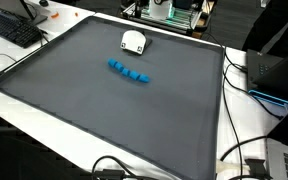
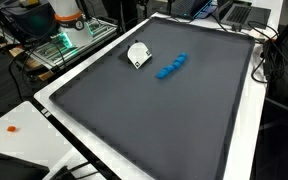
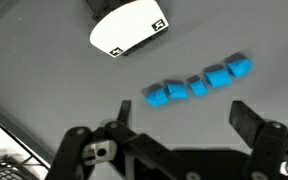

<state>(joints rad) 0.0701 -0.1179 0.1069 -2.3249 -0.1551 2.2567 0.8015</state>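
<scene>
Blue plastic blocks (image 3: 197, 85), five in a close-set slanted row, lie on the dark grey mat (image 1: 84, 120) covering the white desk (image 1: 44, 125), near a white rounded plastic shell with black square markers (image 3: 129, 30). In the wrist view the claw (image 3: 181, 115) hangs above the row, fingers wide apart, gripping nothing. A clean grip, I judge, calls for centring on an end block, clear of its neighbour.
</scene>
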